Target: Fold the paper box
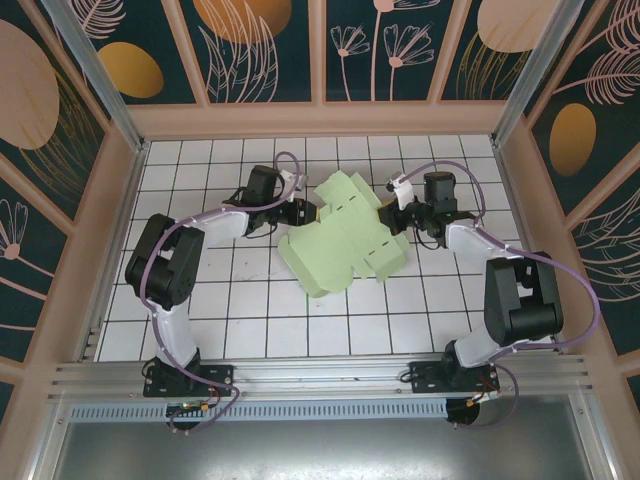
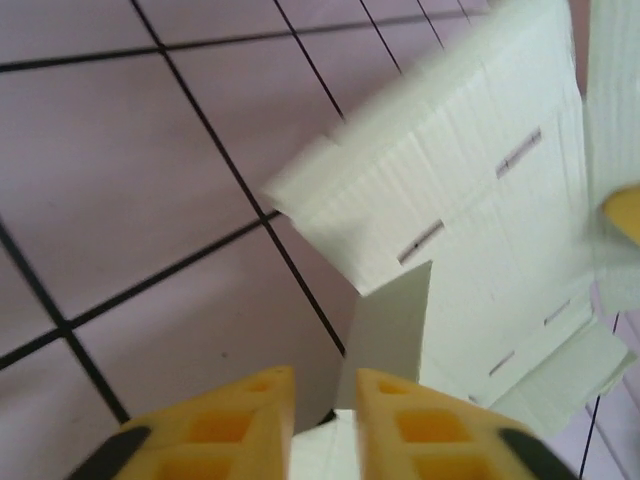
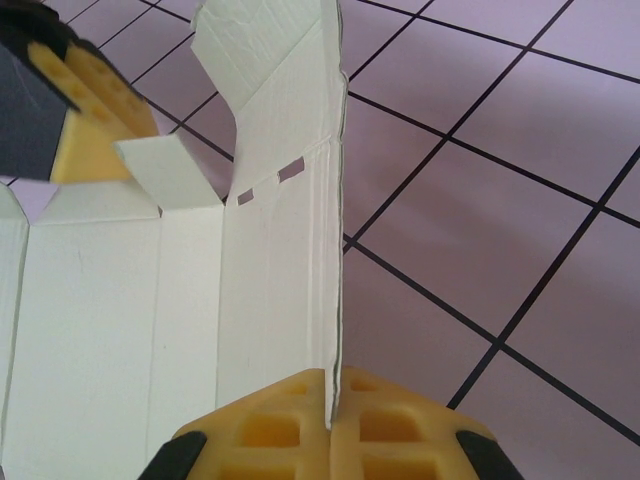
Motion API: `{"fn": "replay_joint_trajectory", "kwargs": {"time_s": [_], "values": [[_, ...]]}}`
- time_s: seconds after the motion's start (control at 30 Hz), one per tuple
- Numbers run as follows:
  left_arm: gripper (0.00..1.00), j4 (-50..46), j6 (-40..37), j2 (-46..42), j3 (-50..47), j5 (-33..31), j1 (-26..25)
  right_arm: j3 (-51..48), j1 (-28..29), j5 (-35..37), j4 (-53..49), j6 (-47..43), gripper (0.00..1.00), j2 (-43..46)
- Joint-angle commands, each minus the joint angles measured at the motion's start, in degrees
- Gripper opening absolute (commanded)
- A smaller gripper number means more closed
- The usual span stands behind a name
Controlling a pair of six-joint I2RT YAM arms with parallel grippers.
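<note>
This paper box (image 1: 342, 232) looks light, thin and easily creased, so I'm pinching edges only: my left claw (image 2: 325, 385) nips a flap (image 2: 395, 320), and my right claw (image 3: 330, 385) clamps a panel edge (image 3: 330, 300).

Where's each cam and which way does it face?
Top external: above, behind the bases, looking down; both arms flank the paper box.
Left wrist: on left arm, facing along left claw, box flap between its fingers.
Right wrist: on right arm, facing along right claw, shut on a box edge.
Shared: wrist views both show the box; right's also catches left claw.
</note>
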State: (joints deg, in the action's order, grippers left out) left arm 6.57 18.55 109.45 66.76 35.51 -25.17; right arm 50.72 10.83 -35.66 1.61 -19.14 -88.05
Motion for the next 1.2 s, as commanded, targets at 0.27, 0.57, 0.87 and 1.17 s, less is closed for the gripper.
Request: {"fn": "replay_joint_trajectory", "kwargs": {"time_s": [0.27, 0.57, 0.87, 1.17], "values": [[0.14, -0.2, -0.2, 2.2, 3.1, 1.2, -3.5, 1.5, 1.2, 0.7, 0.7, 0.1, 0.00, -1.8], [0.13, -9.2, -2.9, 7.4, 6.1, -7.2, -4.9, 1.6, 1.6, 1.0, 0.8, 0.0, 0.00, -1.4], [0.15, -11.9, -3.6, 10.9, 5.8, -17.0, -6.8, 2.0, 1.8, 1.6, 1.2, 2.6, 0.00, -3.8], [0.15, -7.7, 3.5, 11.0, 5.0, -26.9, -7.3, 0.8, 2.8, 5.5, 1.6, 4.9, 0.00, -5.0]]}}
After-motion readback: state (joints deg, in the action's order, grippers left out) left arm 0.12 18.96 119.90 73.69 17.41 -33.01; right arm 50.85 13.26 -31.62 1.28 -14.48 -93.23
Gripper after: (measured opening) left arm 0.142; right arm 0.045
